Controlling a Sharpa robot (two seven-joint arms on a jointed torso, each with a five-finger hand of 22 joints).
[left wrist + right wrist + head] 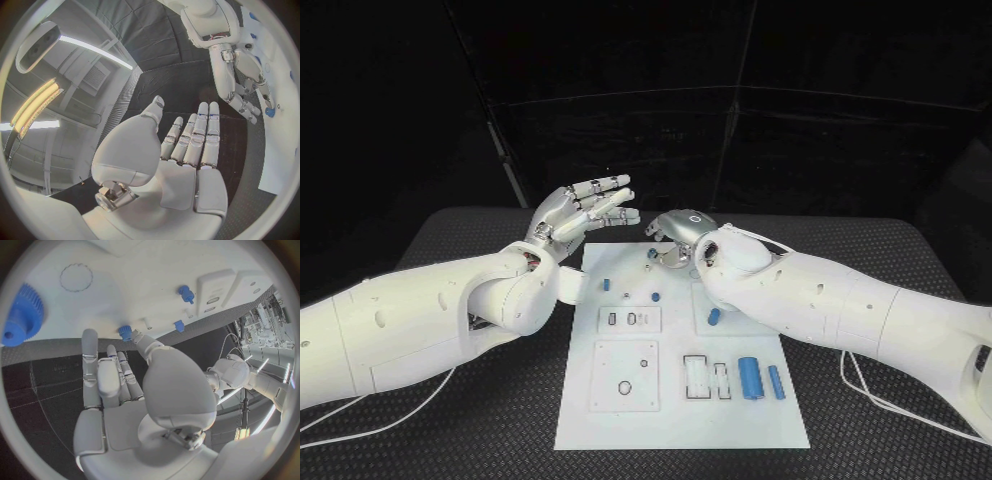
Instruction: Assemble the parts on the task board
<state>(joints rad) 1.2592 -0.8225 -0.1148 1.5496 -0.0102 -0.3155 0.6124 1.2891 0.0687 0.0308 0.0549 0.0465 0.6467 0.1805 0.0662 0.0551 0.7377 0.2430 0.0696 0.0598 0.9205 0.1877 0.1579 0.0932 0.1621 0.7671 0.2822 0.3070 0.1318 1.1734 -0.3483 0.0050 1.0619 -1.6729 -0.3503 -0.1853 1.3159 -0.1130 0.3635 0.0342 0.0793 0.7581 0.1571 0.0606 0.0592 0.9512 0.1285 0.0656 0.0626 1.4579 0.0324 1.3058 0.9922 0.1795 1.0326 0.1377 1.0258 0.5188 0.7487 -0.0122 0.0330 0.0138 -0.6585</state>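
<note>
You see a black tabletop [473, 440] with a bumpy, woven look — it runs wide to both sides. One thing lies flat on it — the white task board [678, 425], long and set in the middle.

No readable text, labels, nos. or brand marks anywhere: none on the board [678, 420] (just outlines, no lettering), none on the parts [750, 377], none on the arms.

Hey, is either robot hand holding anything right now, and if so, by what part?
Nothing is held. The left hand is flat and empty beside the task board; the right hand is empty, fingers extended over the board's far end.
</note>
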